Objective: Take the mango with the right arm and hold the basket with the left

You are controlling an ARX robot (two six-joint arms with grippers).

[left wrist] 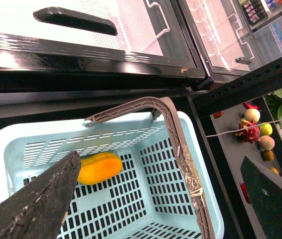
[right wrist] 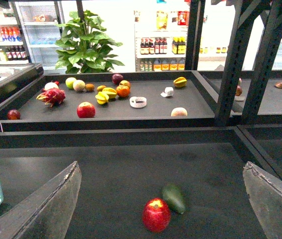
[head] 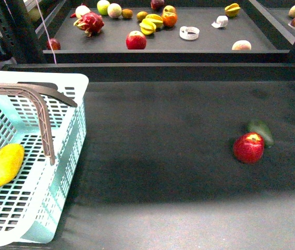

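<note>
Front view: neither arm is visible. The basket (head: 64, 172) sits on the dark table (head: 189, 172) at 9 o'clock, its handle (head: 38, 109) raised. The mango (head: 4, 165) lies inside on the slotted floor, near the wall farthest from the table's centre, touched by no gripper. At 3 o'clock a red apple (head: 249, 148) rests just beside a dark green fruit (head: 261, 131). At 12 o'clock, a rear tray (head: 199, 44) holds assorted fruit.

Left wrist view: the left gripper (left wrist: 156, 199) is poised above the basket (left wrist: 146, 159), fingers (left wrist: 41, 199) spread wide, gripping nothing; the mango (left wrist: 99, 168) lies below.

Right wrist view: the right gripper (right wrist: 161, 199) is level above the table, fingers (right wrist: 46, 209) parted and empty, facing the apple (right wrist: 156, 214) and green fruit (right wrist: 174, 197).
</note>
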